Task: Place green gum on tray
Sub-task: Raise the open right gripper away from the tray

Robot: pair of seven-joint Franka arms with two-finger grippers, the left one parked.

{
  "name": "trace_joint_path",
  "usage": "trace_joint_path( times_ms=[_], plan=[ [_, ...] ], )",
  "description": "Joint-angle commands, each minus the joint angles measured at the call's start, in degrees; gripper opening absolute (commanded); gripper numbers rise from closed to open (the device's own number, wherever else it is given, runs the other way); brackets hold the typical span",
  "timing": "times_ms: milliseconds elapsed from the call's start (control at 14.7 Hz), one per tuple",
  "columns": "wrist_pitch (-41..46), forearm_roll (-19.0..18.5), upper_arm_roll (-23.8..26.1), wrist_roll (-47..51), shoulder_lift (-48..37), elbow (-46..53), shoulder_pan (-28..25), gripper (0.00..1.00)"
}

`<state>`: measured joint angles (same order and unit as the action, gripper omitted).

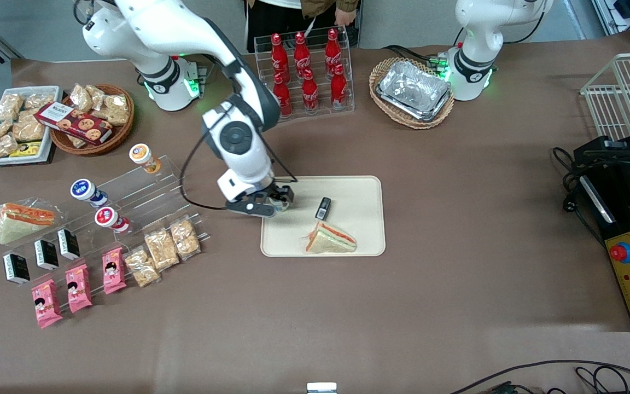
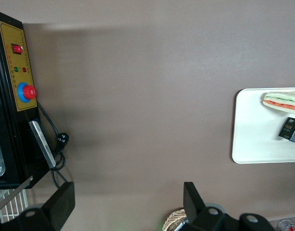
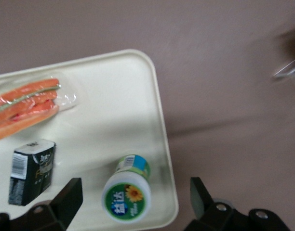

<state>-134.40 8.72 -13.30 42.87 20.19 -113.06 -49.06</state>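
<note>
Tool: the tool (image 1: 271,206) hangs over the tray's working-arm end; fingers (image 3: 65,199) spread wide in the right wrist view, nothing between them.
Green gum: the green gum (image 3: 127,192) stands upright on the tray, right beside the rim near a rounded corner. Green-rimmed lid faces the wrist camera. It sits below the two open fingers but touches neither. In the front view the tool hides it.
Tray: the tray (image 1: 359,189) is cream, lying flat on the brown surface (image 1: 457,219) about mid-table.
Also on tray: a wrapped sandwich (image 1: 330,239) at the edge nearer the front camera; a small black pack (image 1: 323,208) just beside it, farther from the camera. Gum, pack and sandwich are all apart from each other.
Clear rack: a stepped acrylic rack (image 1: 145,191) toward the working arm's end carries an orange-lidded bottle (image 1: 144,157), a blue-lidded bottle (image 1: 86,192) and a red-lidded bottle (image 1: 110,219).
Other stock: pink packs (image 1: 77,287) and black packs (image 1: 41,257) sit on the rack; cola bottles (image 1: 307,74) stand in a clear holder farther from the camera than the tray; foil trays (image 1: 414,90) in a wicker basket beside them.
</note>
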Motion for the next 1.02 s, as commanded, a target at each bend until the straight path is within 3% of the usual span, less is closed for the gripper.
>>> trace_joint_path(
  times_ms=[0,341,682,955],
  plan=[
    [8.25,0.42,-2.34,-10.58,-9.01,-0.41,4.13,1.0],
    [19.86,0.33,-8.75,-26.75,-17.45,1.17,8.18,1.0],
    [34.09,0.24,-17.63,-39.32,-17.91,11.35,8.8,1.0],
    [40.42,-2.29,-17.99,-43.12,-17.82,17.15,13.1,1.0]
  ],
)
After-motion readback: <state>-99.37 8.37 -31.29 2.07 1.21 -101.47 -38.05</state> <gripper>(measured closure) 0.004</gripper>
